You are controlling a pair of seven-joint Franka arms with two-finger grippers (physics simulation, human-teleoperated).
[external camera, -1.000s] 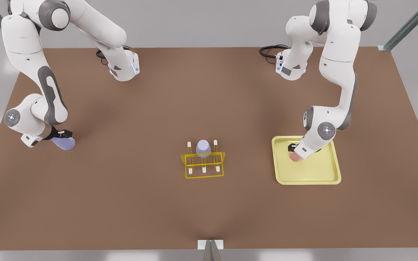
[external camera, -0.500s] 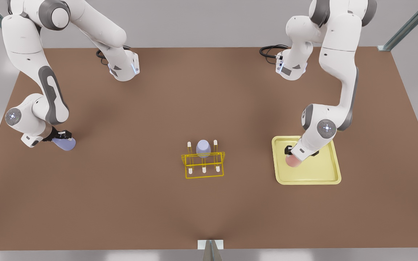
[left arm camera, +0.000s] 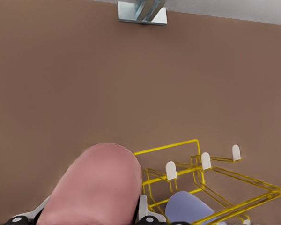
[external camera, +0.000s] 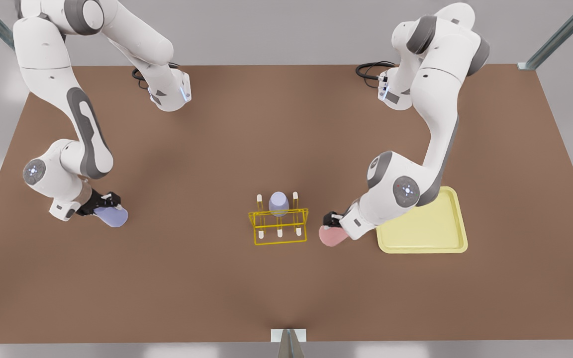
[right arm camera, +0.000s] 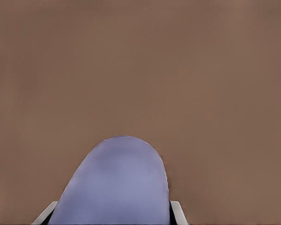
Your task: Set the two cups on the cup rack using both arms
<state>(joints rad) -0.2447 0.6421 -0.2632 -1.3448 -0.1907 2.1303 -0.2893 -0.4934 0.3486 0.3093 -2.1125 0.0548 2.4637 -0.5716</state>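
Both arms carried a cup; rack already held one lavender cup.

Left gripper (external camera: 333,224), largely hidden behind its wrist, clamped the pink cup (external camera: 331,235) just beside the rack (external camera: 279,226), between it and the tray (external camera: 423,233), forearm sloping down. Right gripper (external camera: 103,205) gripped a lavender cup (external camera: 111,217) near the table's (external camera: 286,149) side edge, well apart from the rack. Third cup (external camera: 278,203) sat inverted on a rear peg.

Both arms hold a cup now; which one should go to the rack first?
Left. The left gripper holds the pink cup right beside the rack; the right gripper with its lavender cup is much farther off.
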